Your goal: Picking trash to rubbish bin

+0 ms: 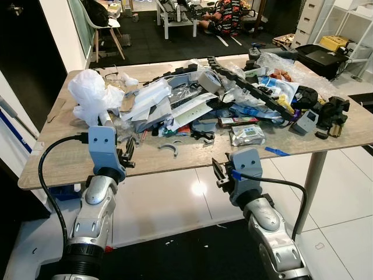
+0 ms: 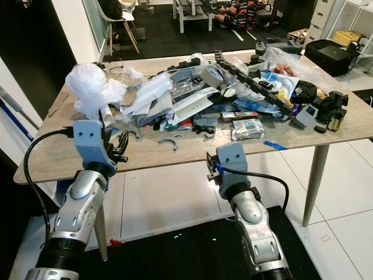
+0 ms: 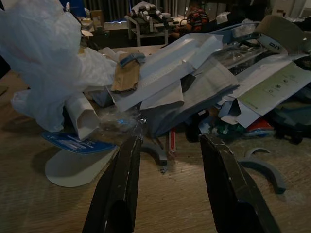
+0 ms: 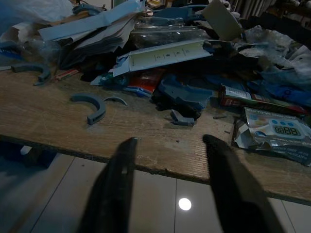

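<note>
Nearest to the camera were the two silver arms, raised before the front edge of the table [image 1: 70, 163]. The left gripper [image 1: 127, 153] was over the left part of the table edge, its fingers [image 3: 121, 184] spread apart and holding nothing. The right gripper [image 1: 218, 171] was just in front of the edge, a little lower, also with its fingers [image 4: 116, 179] apart and empty.

The trash lay in a large heap [image 1: 192, 102] across the middle and back of the table: a crumpled white plastic bag [image 1: 90, 93] at the left, white and grey envelopes and papers [image 3: 194, 73], a silvery packet [image 1: 246, 135], grey curved plastic pieces [image 4: 90, 106] near the front, and black parts at the right. I could not find a rubbish bin in these pictures.

By my judgement the task was only at its start, since nothing was picked and the whole heap remained.

The table was of light wood on thin legs. The floor under it was of glossy white tiles, and further back the room had a dark floor, a chair [image 1: 102, 23] and white shelves.
</note>
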Motion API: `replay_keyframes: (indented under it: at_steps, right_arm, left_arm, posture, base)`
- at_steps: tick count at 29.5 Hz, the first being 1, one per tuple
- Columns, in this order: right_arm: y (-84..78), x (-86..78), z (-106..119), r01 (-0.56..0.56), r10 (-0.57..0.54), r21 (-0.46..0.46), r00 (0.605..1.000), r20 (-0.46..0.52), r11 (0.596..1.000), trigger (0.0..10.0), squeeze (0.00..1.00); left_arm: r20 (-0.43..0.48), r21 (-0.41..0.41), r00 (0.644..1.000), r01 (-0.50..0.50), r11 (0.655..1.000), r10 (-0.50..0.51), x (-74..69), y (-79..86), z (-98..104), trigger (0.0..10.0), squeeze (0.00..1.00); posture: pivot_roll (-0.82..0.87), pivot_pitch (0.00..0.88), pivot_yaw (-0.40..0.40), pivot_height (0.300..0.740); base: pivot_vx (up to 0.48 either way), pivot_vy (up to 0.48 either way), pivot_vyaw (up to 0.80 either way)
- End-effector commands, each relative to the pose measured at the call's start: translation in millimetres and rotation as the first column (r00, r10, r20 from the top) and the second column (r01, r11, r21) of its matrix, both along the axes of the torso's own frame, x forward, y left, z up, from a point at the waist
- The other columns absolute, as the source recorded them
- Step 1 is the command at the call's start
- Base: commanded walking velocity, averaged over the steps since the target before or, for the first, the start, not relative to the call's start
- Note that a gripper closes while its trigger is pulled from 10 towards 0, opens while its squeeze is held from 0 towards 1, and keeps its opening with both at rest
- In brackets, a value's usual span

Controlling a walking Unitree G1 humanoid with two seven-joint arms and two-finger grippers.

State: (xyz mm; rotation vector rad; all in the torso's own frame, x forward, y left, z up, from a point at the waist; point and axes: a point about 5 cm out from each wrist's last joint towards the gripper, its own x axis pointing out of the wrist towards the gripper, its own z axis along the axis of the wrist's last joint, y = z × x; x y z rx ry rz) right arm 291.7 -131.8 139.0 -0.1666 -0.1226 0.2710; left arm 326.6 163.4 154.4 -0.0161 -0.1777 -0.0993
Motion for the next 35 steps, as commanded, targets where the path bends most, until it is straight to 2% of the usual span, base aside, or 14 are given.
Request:
replay_keyframes:
  at_steps: [1, 9, 11, 14, 21, 22, 23, 25, 30, 31, 33, 34, 35]
  right_arm:
    - [-0.8, -1.0, -2, -0.009, 0.009, 0.018, 1.0, -0.004, 1.0, 10.0, 1.0]
    - [0.4, 1.3, -4, -0.035, 0.035, 0.023, 0.999, -0.012, 0.999, 10.0, 1.0]
    - [0.4, 7.3, -8, -0.055, 0.056, 0.012, 0.998, -0.039, 0.998, 10.0, 1.0]
    - [3.5, 24.5, -17, -0.16, 0.157, -0.015, 0.981, -0.112, 0.987, 10.0, 1.0]
    - [-6.0, 45.4, -13, -0.118, 0.115, -0.016, 0.987, -0.115, 0.993, 10.0, 1.0]
    - [-12.7, 53.6, -8, -0.096, 0.096, 0.013, 0.99, -0.107, 0.995, 10.0, 0.57]
    - [-15.8, 58.2, -4, -0.093, 0.095, 0.02, 0.991, -0.096, 0.995, 10.0, 0.0]
    - [-15.8, 58.2, -4, -0.093, 0.095, 0.02, 0.991, -0.096, 0.995, 10.0, 0.0]
    - [-18.5, 71.7, 14, -0.141, 0.142, 0.033, 0.989, -0.034, 0.989, 10.0, 0.0]
    - [-17.6, 73.4, 17, -0.157, 0.158, 0.028, 0.987, -0.024, 0.987, 10.0, 0.13]
    - [-17.6, 73.4, 17, -0.157, 0.158, 0.028, 0.987, -0.024, 0.987, 10.0, 0.13]
    - [-16.1, 75.3, 18, -0.172, 0.172, 0.014, 0.985, -0.017, 0.985, 10.0, 1.0]
    - [-13.1, 77.4, 20, -0.192, 0.192, 0.001, 0.981, -0.012, 0.981, 10.0, 1.0]
  left_arm:
    - [-0.022, 0.034, 1.0, 0.004, 0.999, -0.004, -1.1, 3.4, -4, 10.0, 0.0]
    - [-0.04, 0.061, 0.999, 0.018, 0.998, -0.015, -1.7, 2.6, -7, 10.0, 0.0]
    - [-0.048, 0.084, 0.999, 0.014, 0.996, -0.01, -0.4, 3.6, -9, 10.0, 0.0]
    - [-0.065, 0.11, 0.996, 0.066, 0.992, -0.059, 2.2, 1.9, -10, 10.0, 0.0]
    - [-0.063, 0.108, 0.979, 0.198, 0.974, -0.192, -3.3, -3.9, -8, 10.0, 0.0]
    - [-0.065, 0.133, 0.962, 0.271, 0.954, -0.264, -7.5, -8.4, -8, 10.0, 0.0]
    - [-0.069, 0.151, 0.954, 0.299, 0.942, -0.291, -9.6, -10.2, -8, 10.0, 0.0]
    - [-0.069, 0.151, 0.954, 0.299, 0.942, -0.291, -9.6, -10.2, -8, 10.0, 0.0]
    - [-0.068, 0.158, 0.946, 0.324, 0.933, -0.317, -15.7, -11.8, -6, 10.0, 0.0]
    - [-0.066, 0.156, 0.946, 0.323, 0.933, -0.317, -17.1, -12.2, -6, 10.0, 0.0]
    - [-0.066, 0.156, 0.946, 0.323, 0.933, -0.317, -17.1, -12.2, -6, 10.0, 0.0]
    - [-0.064, 0.155, 0.945, 0.326, 0.932, -0.32, -18.8, -12.6, -6, 10.0, 0.0]
    - [-0.059, 0.152, 0.942, 0.335, 0.93, -0.329, -20.5, -14.6, -5, 10.0, 0.0]
  posture:
    - [-0.06, 0.099, 0.059, 0.74]
    - [-0.06, 0.094, 0.058, 0.74]
    - [-0.06, 0.099, 0.059, 0.74]
    - [-0.05, 0.106, 0.058, 0.74]
    - [-0.04, 0.131, 0.051, 0.74]
    - [-0.03, 0.144, 0.049, 0.74]
    - [-0.02, 0.155, 0.05, 0.74]
    - [-0.02, 0.155, 0.05, 0.74]
    - [-0.01, 0.187, 0.05, 0.74]
    - [0.0, 0.2, 0.05, 0.74]
    - [0.0, 0.2, 0.05, 0.74]
    - [0.0, 0.212, 0.05, 0.74]
    - [0.01, 0.22, 0.05, 0.74]
  base:
    - [0.0, 0.0, 0.0]
    - [0.0, 0.0, 0.0]
    - [0.0, 0.0, 0.0]
    - [0.0, 0.0, 0.0]
    - [0.0, 0.0, 0.0]
    - [0.0, 0.0, 0.0]
    - [0.0, 0.0, 0.0]
    - [0.0, 0.0, 0.0]
    - [0.0, 0.0, 0.0]
    - [0.0, 0.0, 0.0]
    - [0.0, 0.0, 0.0]
    - [0.0, 0.0, 0.0]
    - [0.0, 0.0, 0.0]
